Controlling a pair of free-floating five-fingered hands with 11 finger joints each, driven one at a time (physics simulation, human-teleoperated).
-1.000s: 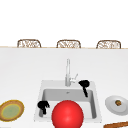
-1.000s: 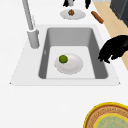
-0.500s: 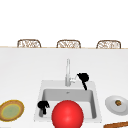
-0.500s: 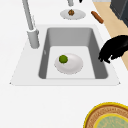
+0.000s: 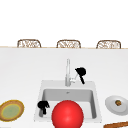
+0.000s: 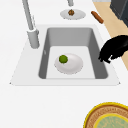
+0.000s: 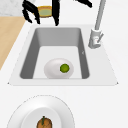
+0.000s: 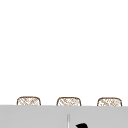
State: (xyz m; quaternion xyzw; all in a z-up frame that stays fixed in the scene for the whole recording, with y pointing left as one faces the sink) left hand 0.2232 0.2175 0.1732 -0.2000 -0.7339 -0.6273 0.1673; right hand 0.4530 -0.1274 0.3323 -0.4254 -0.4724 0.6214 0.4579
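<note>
My right hand (image 5: 81, 72) hovers w/ fingers pointing down, relaxed, just beside the faucet lever (image 5: 73, 80); a sloppy nudge could slip off it. Left hand (image 5: 43, 106) hangs loosely curled, holding nothing, at the sink (image 5: 40, 100) rim; could bump it.

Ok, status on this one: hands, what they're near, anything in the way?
Right hand by faucet, fingers pointing down. Left hand curled, empty, at sink's left rim. Plate with green ball in basin, untouched.
</note>
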